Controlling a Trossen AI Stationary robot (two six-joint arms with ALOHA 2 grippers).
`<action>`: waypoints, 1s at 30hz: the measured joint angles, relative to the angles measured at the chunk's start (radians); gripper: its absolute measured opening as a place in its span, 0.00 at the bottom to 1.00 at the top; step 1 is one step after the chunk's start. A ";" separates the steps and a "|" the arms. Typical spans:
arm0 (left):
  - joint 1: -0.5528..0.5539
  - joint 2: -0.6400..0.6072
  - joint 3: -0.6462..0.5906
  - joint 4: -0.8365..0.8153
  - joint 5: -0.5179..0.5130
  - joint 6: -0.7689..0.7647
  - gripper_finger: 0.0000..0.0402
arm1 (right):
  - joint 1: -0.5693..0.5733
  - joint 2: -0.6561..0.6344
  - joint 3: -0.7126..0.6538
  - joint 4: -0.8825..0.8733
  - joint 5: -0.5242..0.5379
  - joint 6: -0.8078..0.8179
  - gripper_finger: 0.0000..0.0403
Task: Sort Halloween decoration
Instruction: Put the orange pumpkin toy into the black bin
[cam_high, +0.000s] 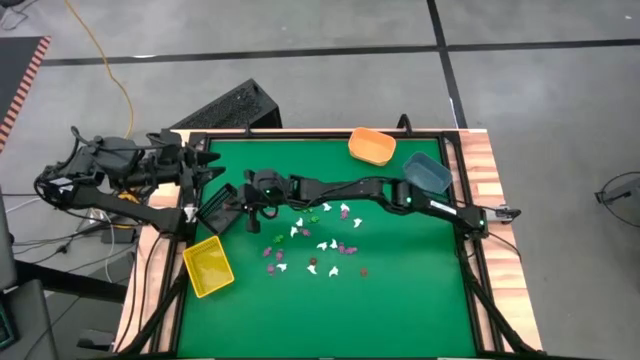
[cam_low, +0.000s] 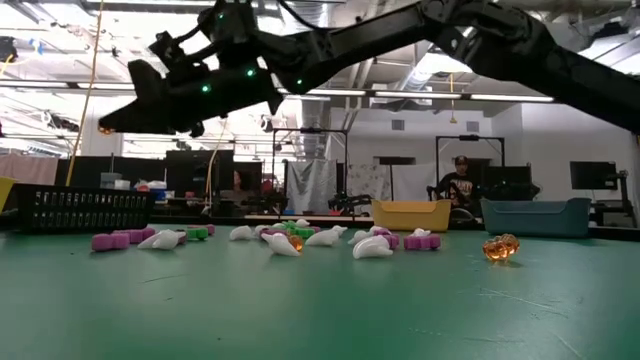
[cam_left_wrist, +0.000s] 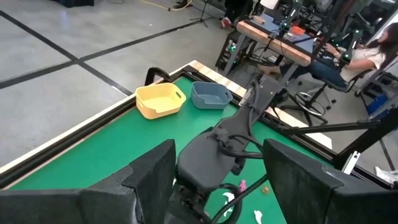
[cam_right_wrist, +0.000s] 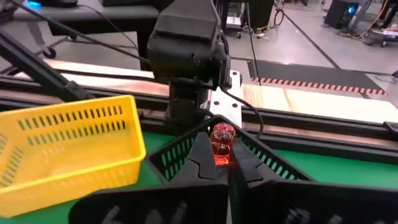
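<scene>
The Halloween decoration shows as small white, purple, green and orange trinkets (cam_high: 320, 240) scattered on the green table's middle; they also show in the low view (cam_low: 290, 238). My right gripper (cam_high: 238, 200) reaches far toward the table's left and is shut on an orange-red trinket (cam_right_wrist: 222, 140), at the black bin (cam_high: 215, 208). In the low view it (cam_low: 130, 105) hangs well above the table. My left gripper (cam_left_wrist: 217, 186) is open at the table's far-left corner (cam_high: 208, 165) and has nothing between its fingers. My right gripper pinches the translucent orange-red trinket (cam_right_wrist: 222, 149) between its two fingertips (cam_right_wrist: 202, 158); the trinket's upper part stands out past them. The fingers lie nearly level and come from the table's right side. The trinket is lifted clear, at the black bin's rim (cam_right_wrist: 180, 146).
A yellow bin (cam_high: 208, 267) sits near the table's left edge, just nearer than the black bin. An orange bin (cam_high: 372, 145) and a blue bin (cam_high: 427, 172) stand at the far right. A wooden rim (cam_high: 480, 160) borders the table. A person sits in the room beyond (cam_low: 460, 185).
</scene>
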 joint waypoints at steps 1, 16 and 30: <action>0.000 0.000 0.000 0.000 0.000 0.000 0.58 | -0.001 0.001 0.000 -0.009 0.000 0.000 0.00; 0.000 0.000 0.000 0.000 -0.018 0.004 0.58 | -0.037 0.028 -0.001 -0.074 0.035 0.017 0.04; 0.000 0.000 0.000 -0.002 -0.018 0.004 0.58 | -0.034 0.063 -0.002 -0.085 0.069 0.028 0.12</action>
